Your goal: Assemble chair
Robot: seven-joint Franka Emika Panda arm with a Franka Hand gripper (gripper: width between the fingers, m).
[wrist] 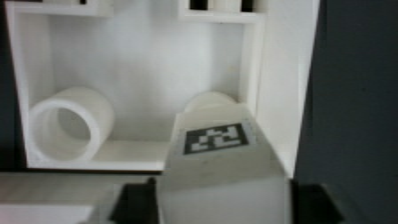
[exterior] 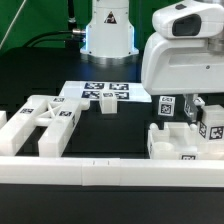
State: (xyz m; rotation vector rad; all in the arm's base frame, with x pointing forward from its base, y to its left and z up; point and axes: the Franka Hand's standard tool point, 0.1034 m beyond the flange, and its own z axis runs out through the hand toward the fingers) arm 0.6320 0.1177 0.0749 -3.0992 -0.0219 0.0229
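A black worktop fills the middle of the exterior view. Flat on it, towards the back, lies the marker board, a thin white sheet on which 4 black-and-white square tags can be made out. Along the near edge runs a long plain white border rail, spanning the exterior view from left to right, with 2 seams visible, one left and one just right of centre. Behind the worktop hangs a green backdrop, and a dark cable curves across its lower part on the exterior view's left.
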